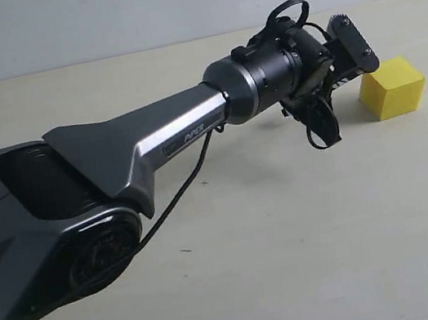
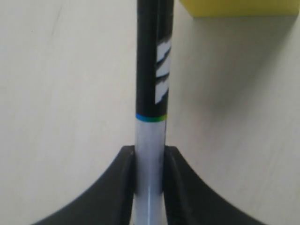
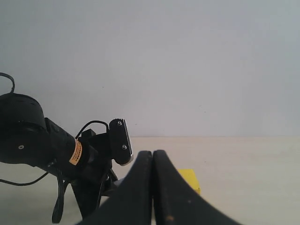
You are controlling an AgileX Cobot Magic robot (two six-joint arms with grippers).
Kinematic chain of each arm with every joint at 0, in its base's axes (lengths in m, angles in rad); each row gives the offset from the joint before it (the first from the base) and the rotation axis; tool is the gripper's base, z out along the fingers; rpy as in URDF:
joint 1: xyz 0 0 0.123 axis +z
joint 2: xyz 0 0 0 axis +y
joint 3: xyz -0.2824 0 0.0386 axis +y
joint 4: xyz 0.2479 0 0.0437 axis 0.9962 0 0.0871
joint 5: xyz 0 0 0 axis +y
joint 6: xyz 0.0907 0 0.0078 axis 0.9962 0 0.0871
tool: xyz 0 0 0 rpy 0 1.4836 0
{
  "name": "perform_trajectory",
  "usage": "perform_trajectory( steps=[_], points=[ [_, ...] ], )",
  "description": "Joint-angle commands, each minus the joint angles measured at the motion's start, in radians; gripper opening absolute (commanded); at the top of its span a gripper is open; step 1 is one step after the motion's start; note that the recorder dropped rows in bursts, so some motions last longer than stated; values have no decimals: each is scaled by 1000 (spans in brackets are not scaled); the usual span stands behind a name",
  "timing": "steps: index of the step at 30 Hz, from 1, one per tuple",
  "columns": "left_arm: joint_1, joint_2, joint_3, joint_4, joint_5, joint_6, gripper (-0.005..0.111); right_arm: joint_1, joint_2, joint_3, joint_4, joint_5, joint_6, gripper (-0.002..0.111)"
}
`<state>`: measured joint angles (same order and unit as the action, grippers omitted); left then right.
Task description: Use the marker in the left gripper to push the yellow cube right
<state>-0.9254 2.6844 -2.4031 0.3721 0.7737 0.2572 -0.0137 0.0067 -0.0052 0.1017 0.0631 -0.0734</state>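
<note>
The yellow cube (image 1: 392,87) sits on the beige table at the right, just past the end of my left arm. My left gripper (image 1: 333,81) is shut on the marker (image 2: 151,93); its white barrel is pinched between the two black jaws (image 2: 150,152), and the black end points toward the yellow cube (image 2: 239,7). The marker's far end runs out of the wrist view beside the cube's near corner, so I cannot tell whether they touch. My right gripper (image 3: 152,155) is shut and empty, facing the left wrist, with the cube (image 3: 191,180) partly hidden behind its fingers.
The grey left arm (image 1: 116,169) with black cables stretches from the lower left across the beige table (image 1: 298,261). A pale wall (image 1: 170,2) stands behind the table's far edge.
</note>
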Motion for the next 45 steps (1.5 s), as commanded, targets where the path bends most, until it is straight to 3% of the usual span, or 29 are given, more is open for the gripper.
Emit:
perform_trajectory(
  steps=[1,4,8,14,20,29,32,41,45],
  points=[
    [-2,-26,-7,71,21,-59,0,-5,-7,5,-1,-4,-3,0],
    [-2,-46,-7,71,89,-78,0,-5,-7,5,-1,-4,-3,0],
    [-2,-57,-7,94,253,58,0,-5,-7,5,-1,-4,-3,0],
    [45,-89,-7,31,435,5,0,-5,-7,5,-1,-4,-3,0],
    [195,-140,-7,-332,447,-68,0,-5,-7,5,-1,-5,-3,0],
    [207,-258,53,-329,447,-307,0,-5,-7,5,-1,-5,-3,0],
    [164,-275,112,-304,447,-130,0,-5,-7,5,-1,-5,-3,0],
    [-9,-165,115,141,415,36,0,-5,-7,5,-1,-5,-3,0],
    [-30,-108,110,209,332,51,0,-5,-7,5,-1,-5,-3,0]
  ],
)
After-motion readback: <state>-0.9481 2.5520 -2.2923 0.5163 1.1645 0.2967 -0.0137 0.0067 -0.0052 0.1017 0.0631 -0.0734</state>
